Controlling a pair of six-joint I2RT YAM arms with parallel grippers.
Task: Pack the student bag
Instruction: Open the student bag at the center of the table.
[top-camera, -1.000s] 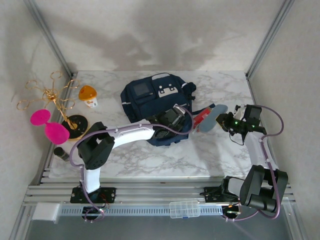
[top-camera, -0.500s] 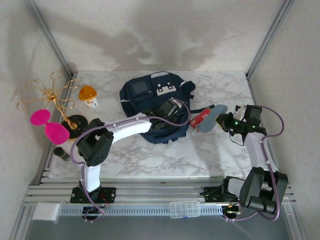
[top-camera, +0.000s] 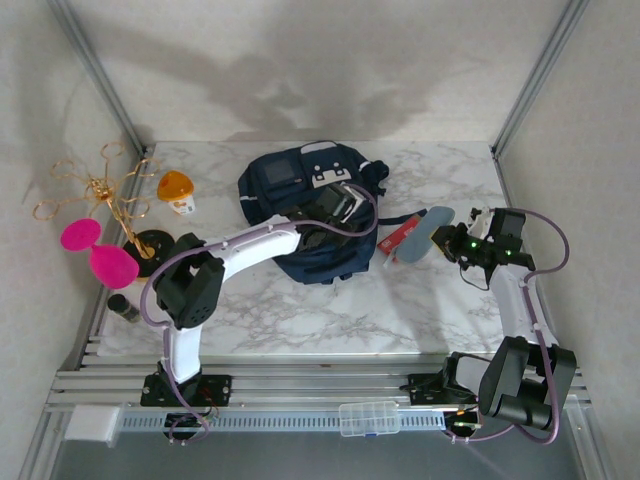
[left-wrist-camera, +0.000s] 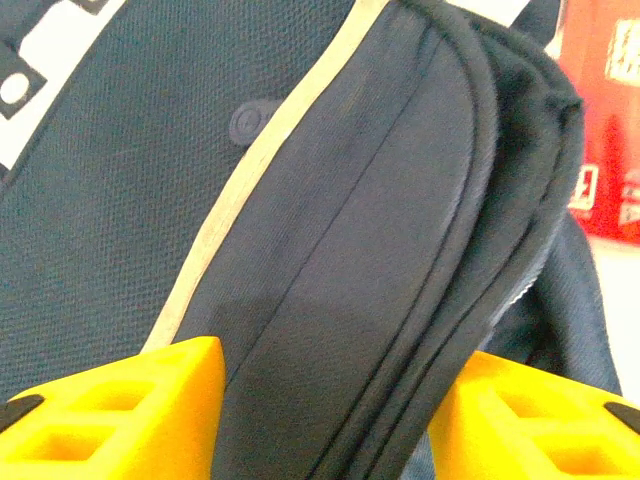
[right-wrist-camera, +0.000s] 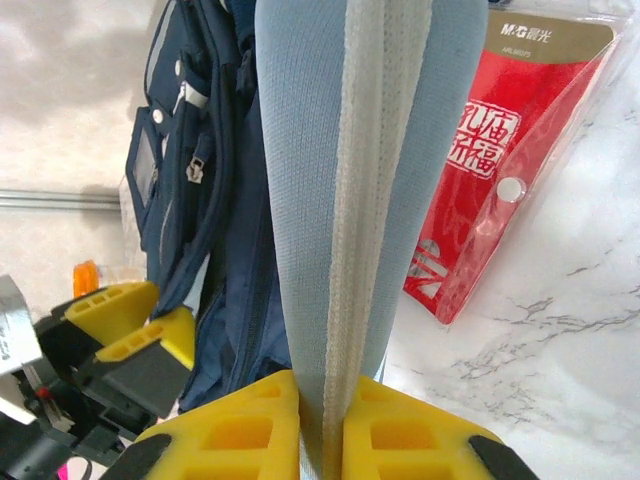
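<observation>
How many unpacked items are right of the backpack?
2: a red packet lying beside the backpack, and a blue-grey pouch pinched in the right gripper. The pouch could hide more.

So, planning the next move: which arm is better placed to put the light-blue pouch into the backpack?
Right, probably: the right gripper is shut on the light-blue pouch near the backpack; the left gripper has the backpack's rim between its fingers.

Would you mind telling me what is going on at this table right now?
Two arms are packing a navy student bag on a marble table. The left gripper straddles a fold of the bag's edge; a firm pinch is unclear. The right gripper is shut on a light-blue pouch beside the bag, with a red packet lying next to it.
</observation>
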